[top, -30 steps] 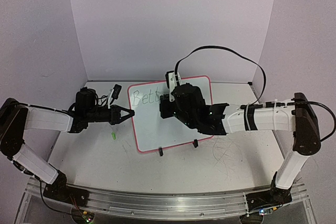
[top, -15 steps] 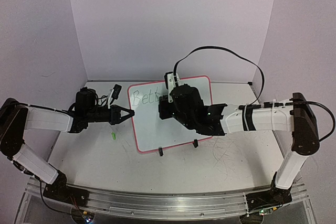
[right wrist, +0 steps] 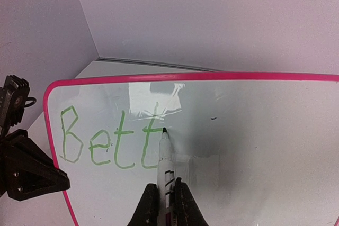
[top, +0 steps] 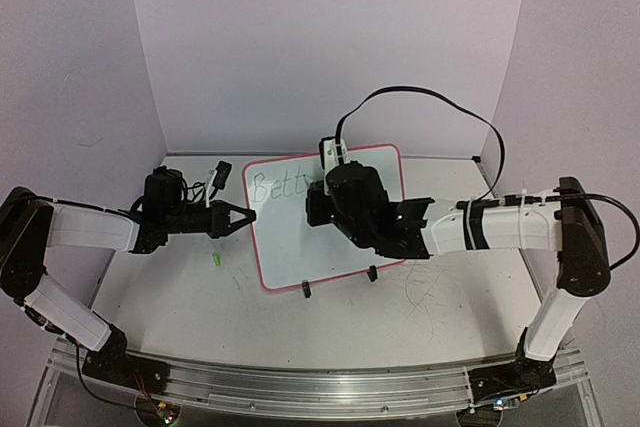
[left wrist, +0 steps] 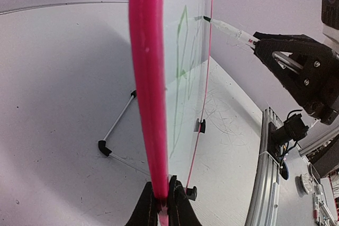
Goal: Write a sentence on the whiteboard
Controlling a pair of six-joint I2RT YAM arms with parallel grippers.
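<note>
In the middle of the table, the whiteboard stands on its feet. The left gripper pinches its pink side rim. The right gripper holds a marker, tip touching the green word "Bett".

The whiteboard stands on the table, left end effector at its left rim (marker against its face).

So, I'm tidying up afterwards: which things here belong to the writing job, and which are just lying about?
In use: whiteboard, green "Bett" lettering, marker, right fingers holding it, left fingers pinching the board's rim.
Lying about: small green bit, scribbles on the table.
</note>
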